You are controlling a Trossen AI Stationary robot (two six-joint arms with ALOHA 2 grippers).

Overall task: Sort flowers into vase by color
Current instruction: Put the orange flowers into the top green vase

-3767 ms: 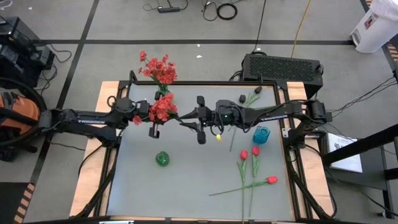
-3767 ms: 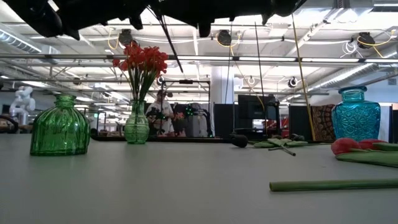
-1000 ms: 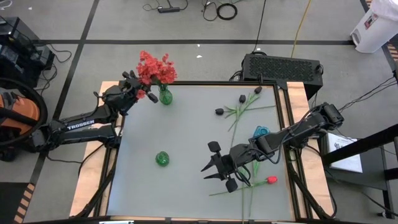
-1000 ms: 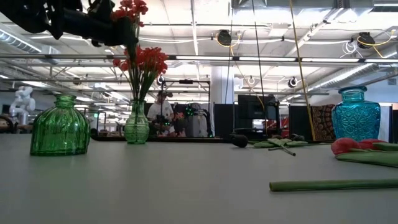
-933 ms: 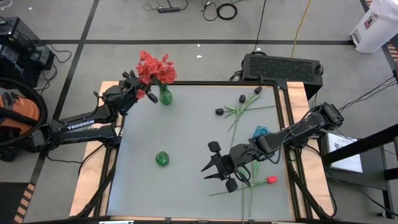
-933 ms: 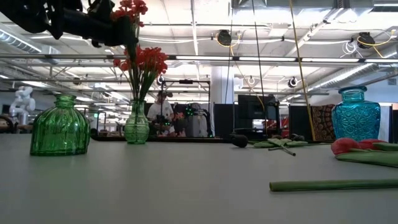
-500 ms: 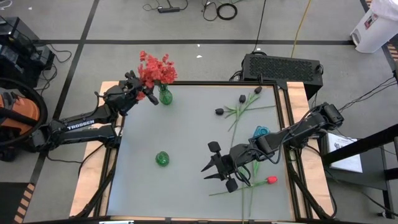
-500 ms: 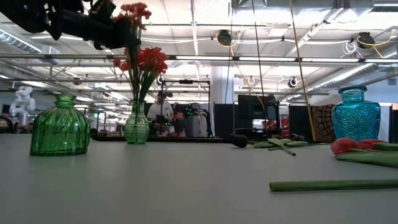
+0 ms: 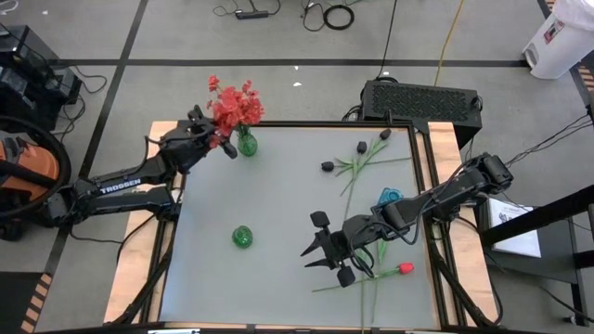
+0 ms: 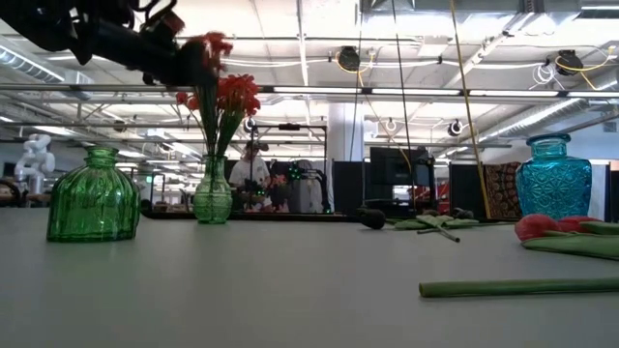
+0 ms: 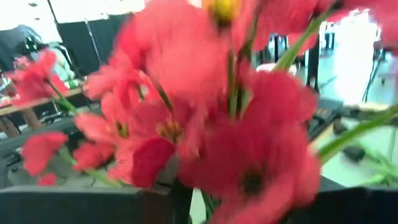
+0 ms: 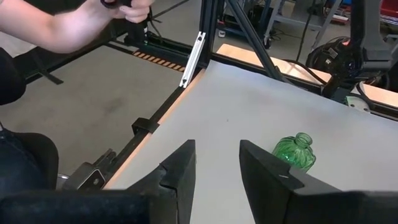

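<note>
My left gripper [image 9: 213,139] is high over the table's far left corner, part open beside a red blossom spray [image 10: 215,44]. It is next to the tall green vase [image 10: 212,194], which holds red sprays [image 9: 243,109] by their stems. In the left wrist view the red blossoms [image 11: 217,99] fill the picture. My right gripper [image 9: 327,252] hangs open over the near right part of the table, next to the red tulip buds [image 9: 371,228] lying there. Black blooms [image 9: 327,167] lie flat at the far right. The blossoms hide any place of contact in the wrist view, so whether my left gripper has the red spray by some part of its stem, or the spray stands in the tall vase, cannot be told.
A round green vase [image 9: 242,237] stands left of the table's middle and shows in the right wrist view [image 12: 297,152]. A blue vase [image 9: 390,199] stands on the right. A third tulip [image 9: 406,269] and a long stem [image 10: 517,287] lie near the near edge. A person's arm [image 12: 74,25] is beyond the table.
My left gripper has moved a good way toward the tall green vase and come down slightly. Whether the red spray it held has been put into the vase cannot be told. The right arm has moved toward the near edge.
</note>
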